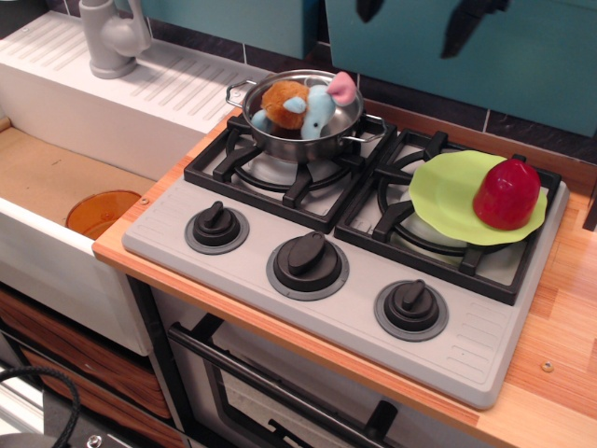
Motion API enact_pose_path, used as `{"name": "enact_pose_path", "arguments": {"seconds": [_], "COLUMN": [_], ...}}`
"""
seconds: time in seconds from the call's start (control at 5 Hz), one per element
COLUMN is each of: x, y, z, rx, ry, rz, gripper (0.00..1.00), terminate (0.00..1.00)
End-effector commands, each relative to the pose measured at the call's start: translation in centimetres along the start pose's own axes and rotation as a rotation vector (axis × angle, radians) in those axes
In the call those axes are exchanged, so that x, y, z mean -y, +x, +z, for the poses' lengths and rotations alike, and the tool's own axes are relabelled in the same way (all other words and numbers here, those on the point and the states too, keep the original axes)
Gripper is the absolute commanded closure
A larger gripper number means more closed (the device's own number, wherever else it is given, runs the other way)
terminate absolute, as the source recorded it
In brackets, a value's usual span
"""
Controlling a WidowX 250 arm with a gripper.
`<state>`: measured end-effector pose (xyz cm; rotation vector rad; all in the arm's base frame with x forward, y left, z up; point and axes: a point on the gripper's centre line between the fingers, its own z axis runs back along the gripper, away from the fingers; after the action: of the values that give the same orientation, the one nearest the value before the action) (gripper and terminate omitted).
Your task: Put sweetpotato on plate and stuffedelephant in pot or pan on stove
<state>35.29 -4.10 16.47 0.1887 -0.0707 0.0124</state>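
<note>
The stuffedelephant [300,105] lies inside the steel pot [264,131] on the stove's [466,350] back left burner, orange body to the left, blue head and pink ear to the right. The dark-red sweetpotato [506,193] sits on the right part of the lime-green plate [445,198], which rests on the right burner grate. My gripper [422,17] is at the top edge, high above and to the right of the pot. Only its two dark fingertips show, spread wide apart and empty.
An orange-brown disc [103,213] lies in the sink well at left. A grey tap [110,37] stands at the back left on the white drainboard. Three black knobs [307,254] line the stove front. Wooden counter runs along the right edge.
</note>
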Motion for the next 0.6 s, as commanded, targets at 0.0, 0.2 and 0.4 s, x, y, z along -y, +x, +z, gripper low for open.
{"name": "enact_pose_path", "arguments": {"seconds": [0.0, 0.2, 0.4], "x": [-1.0, 2.2, 4.3], "y": [-1.6, -3.1, -3.0], "z": [4.1, 3.1, 1.7], "rx": [0.066, 0.082, 0.104], "ry": [0.017, -0.006, -0.067], "rz": [0.012, 0.064, 0.106], "gripper": [0.0, 0.0, 0.0], "terminate": [0.0, 0.0, 0.0]}}
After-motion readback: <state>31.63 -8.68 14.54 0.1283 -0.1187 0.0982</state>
